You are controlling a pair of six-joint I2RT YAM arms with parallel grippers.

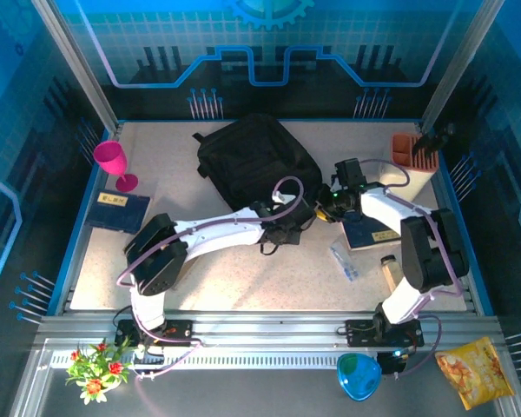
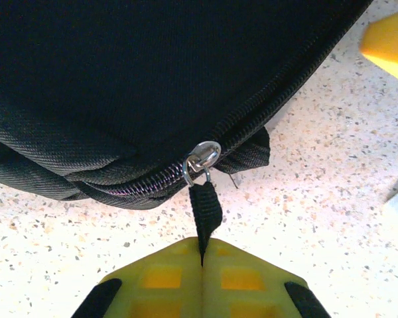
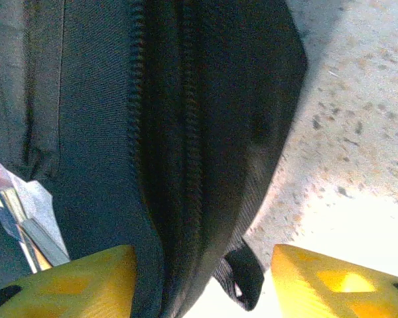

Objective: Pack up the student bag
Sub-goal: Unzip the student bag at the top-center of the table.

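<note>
Left gripper (image 2: 202, 262) pinches the student bag's (image 2: 119, 79) zipper pull (image 2: 204, 212) — tip hidden — right gripper (image 3: 202, 285) gapes astride its edge.

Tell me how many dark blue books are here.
2. One book at left by the pink goblet; another at right, partly under the right arm. The bag may hide more.

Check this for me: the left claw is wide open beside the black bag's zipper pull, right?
Not quite. The left claw is not wide open; it is shut on the zipper pull of the black bag. The left wrist view shows it.
</note>
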